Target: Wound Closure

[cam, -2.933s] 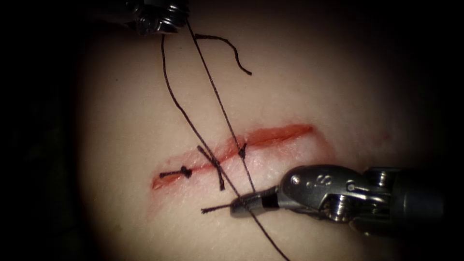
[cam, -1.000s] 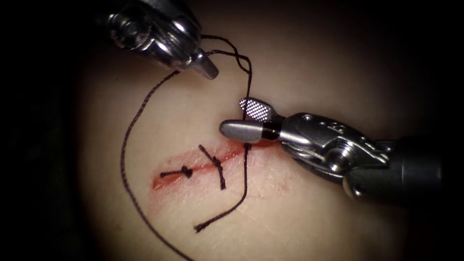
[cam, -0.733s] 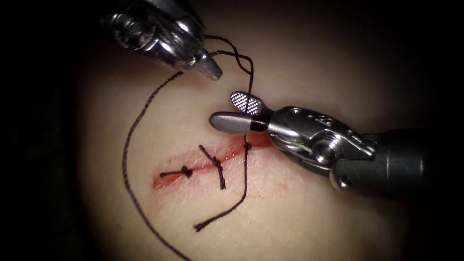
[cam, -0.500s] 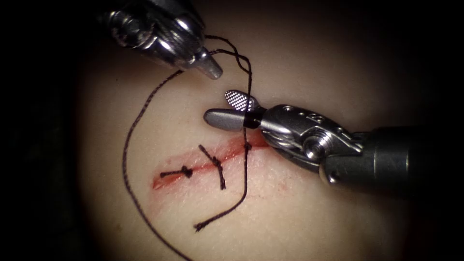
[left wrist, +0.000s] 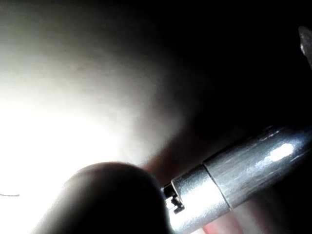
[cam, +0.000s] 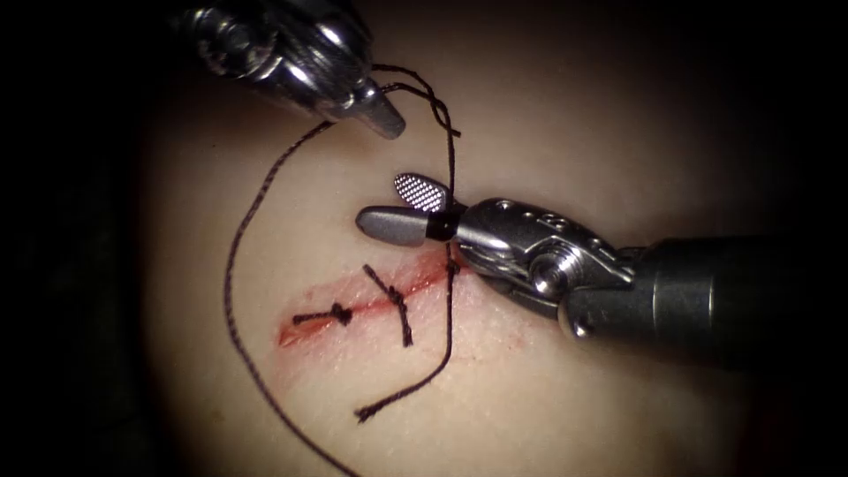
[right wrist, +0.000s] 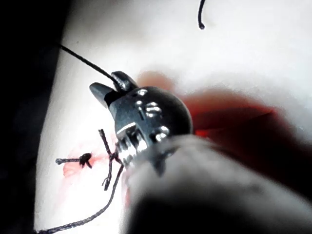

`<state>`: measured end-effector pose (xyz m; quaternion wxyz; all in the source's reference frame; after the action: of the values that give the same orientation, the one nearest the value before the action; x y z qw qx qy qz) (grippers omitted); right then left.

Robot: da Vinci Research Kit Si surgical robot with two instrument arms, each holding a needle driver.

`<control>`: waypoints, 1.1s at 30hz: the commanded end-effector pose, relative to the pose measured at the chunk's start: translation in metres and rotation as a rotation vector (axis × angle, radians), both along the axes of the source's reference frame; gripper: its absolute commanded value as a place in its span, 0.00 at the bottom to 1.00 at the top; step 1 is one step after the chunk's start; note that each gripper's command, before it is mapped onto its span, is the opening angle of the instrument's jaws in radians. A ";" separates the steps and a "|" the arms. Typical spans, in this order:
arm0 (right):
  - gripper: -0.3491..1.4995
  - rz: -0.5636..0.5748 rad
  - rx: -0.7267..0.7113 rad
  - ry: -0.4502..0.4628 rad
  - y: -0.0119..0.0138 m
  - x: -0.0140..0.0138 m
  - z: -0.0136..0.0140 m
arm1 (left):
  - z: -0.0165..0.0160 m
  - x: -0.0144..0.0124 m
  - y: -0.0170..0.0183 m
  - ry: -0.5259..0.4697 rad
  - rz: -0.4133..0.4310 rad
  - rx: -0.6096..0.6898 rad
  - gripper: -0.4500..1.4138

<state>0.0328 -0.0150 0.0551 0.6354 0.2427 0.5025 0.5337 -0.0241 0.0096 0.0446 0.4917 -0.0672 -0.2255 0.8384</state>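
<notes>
Thread (cam: 450, 168) runs between your right hand's (cam: 395, 205) parted jaws; your left hand (cam: 382, 116) grips it, needle hidden.

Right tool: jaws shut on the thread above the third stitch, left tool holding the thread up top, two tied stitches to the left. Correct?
One thing is off: the right tool's jaws are open, with the thread running between them near their base, as the endoscope view shows. The rest stands: the left tool holds the thread up top, and two tied stitches lie left of the third.
</notes>
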 end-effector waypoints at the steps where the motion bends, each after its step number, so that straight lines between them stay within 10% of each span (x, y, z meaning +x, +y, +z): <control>1: 0.00 -0.007 -0.002 0.002 0.0002 0.0006 0.0002 | 0.0004 -0.0005 0.0002 -0.002 0.003 -0.001 0.00; 13: 0.00 0.027 0.011 -0.004 0.0021 -0.0008 -0.0004 | -0.0004 0.0005 0.0002 0.006 -0.001 -0.003 0.00; 19: 0.00 0.144 -0.026 0.001 0.0054 -0.0074 -0.0023 | 0.0011 0.0055 -0.0035 0.133 0.016 0.123 0.00; 27: 0.63 0.195 -0.030 -0.021 0.0040 -0.0110 -0.0030 | 0.0128 0.0150 -0.0103 0.339 -0.037 0.079 0.00; 31: 0.74 0.166 -0.024 -0.005 0.0029 -0.0099 -0.0039 | 0.0167 0.0160 -0.0095 0.340 -0.034 0.046 0.34; 32: 0.79 0.151 -0.022 0.004 0.0026 -0.0096 -0.0041 | 0.0171 0.0157 -0.0091 0.280 0.001 0.023 0.62; 33: 0.80 0.145 -0.021 0.008 0.0025 -0.0095 -0.0042 | 0.0170 0.0153 -0.0088 0.229 0.013 0.004 0.68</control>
<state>0.0223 -0.0124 0.0506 0.5955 0.1996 0.5256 0.5738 -0.0086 0.0011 0.0610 0.4992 0.0165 -0.1720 0.8491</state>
